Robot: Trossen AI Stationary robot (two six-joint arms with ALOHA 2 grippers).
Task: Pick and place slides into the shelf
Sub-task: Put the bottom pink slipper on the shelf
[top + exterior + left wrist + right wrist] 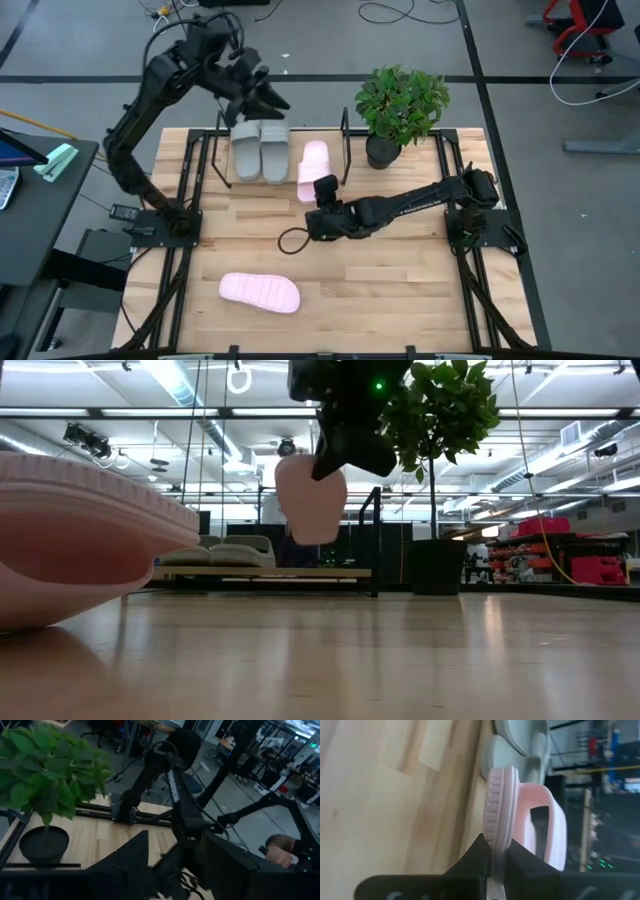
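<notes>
While two grey slides [259,150] sit side by side on the shelf [215,165], a pink slide [313,168] hangs in the air just beside them at the shelf's front edge, clear of the counter [400,280] as the low view shows. The right end effector [322,193] is clamped narrowly on this pink slide at the rim of its sole, with the strap facing away from the fingers [475,862] in the right wrist view. A second pink slide [260,291] lies flat on the counter, well apart from the shelf, near the front edge.

The left end effector [262,92] hangs above the back of the shelf, over the grey pair, its jaws partly open and holding nothing. A potted plant [400,110] stands on the counter just beside the shelf's right end. A loop of black cable [291,241] hangs from the right arm.
</notes>
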